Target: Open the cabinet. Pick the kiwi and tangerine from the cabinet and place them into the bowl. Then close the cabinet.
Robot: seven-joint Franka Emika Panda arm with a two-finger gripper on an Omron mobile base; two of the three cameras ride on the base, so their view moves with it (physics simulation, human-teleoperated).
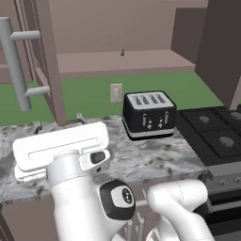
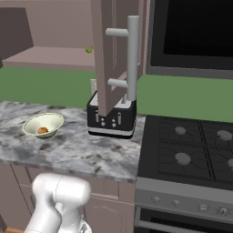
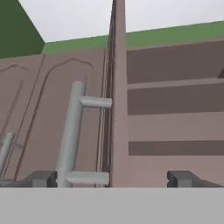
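Note:
The cabinet (image 1: 117,61) stands with both doors swung out: the left door (image 1: 47,61) carries a silver bar handle (image 1: 14,61), and the right door (image 2: 107,54) hangs over the toaster. On the counter at the left sits the bowl (image 2: 54,119), with the orange tangerine (image 2: 42,130) inside it. The kiwi is on the cabinet shelf. My gripper (image 3: 113,179) is open and holds nothing. It faces a door edge (image 3: 118,87), with the bar handle (image 3: 72,131) left of that edge and bare shelves (image 3: 175,83) to the right.
A black toaster (image 1: 148,114) stands against the green wall. A stove (image 2: 186,154) takes up the right side, under a dark microwave (image 2: 195,32). The tiny green kiwi (image 1: 123,52) lies on the cabinet's lower shelf. My white arm (image 1: 80,188) fills the foreground.

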